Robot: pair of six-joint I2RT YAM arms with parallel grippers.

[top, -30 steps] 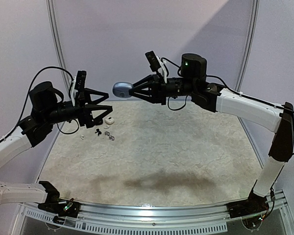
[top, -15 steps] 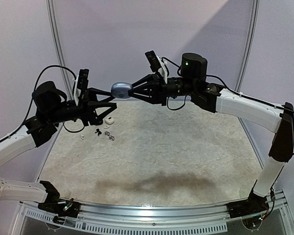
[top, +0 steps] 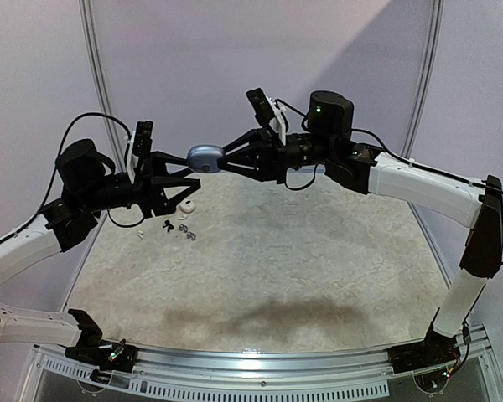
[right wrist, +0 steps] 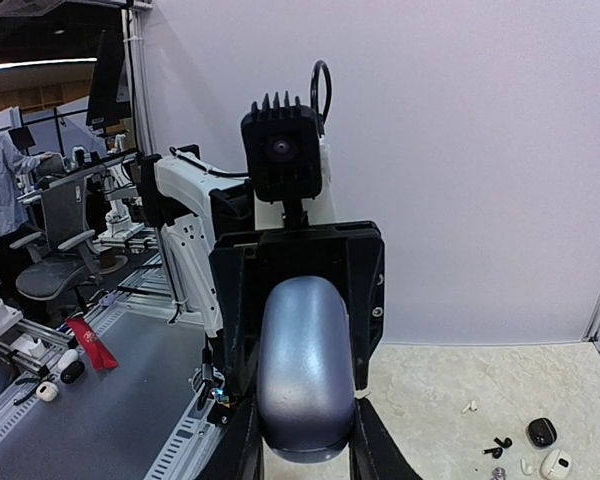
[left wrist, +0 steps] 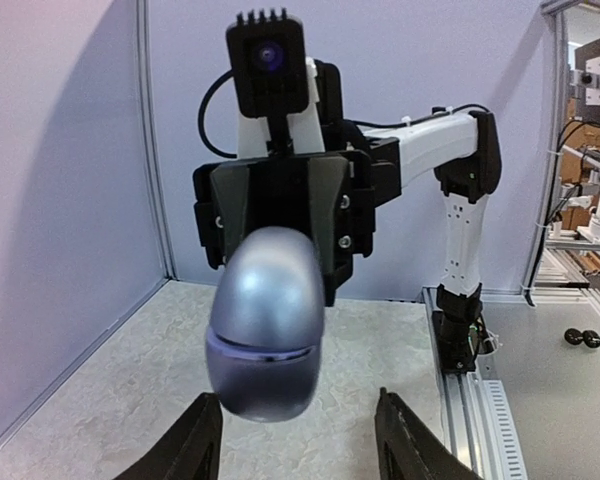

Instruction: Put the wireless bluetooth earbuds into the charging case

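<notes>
Earbuds (top: 164,226), tiny and loose, are scattered on the table (top: 302,251) at its far left, below the left gripper (top: 189,170). The silver case (top: 203,157) is held in the air above them, clamped at one end between the fingers of the right gripper (top: 216,157), with its lid closed. Its free end is presented right at the tips of the left gripper, whose jaws are about half open and closing, and grasp nothing yet. Whether a tip touches the case cannot be told. A white case (top: 187,204) and a black case (right wrist: 541,432) are seen on the table beside the earbuds.
</notes>
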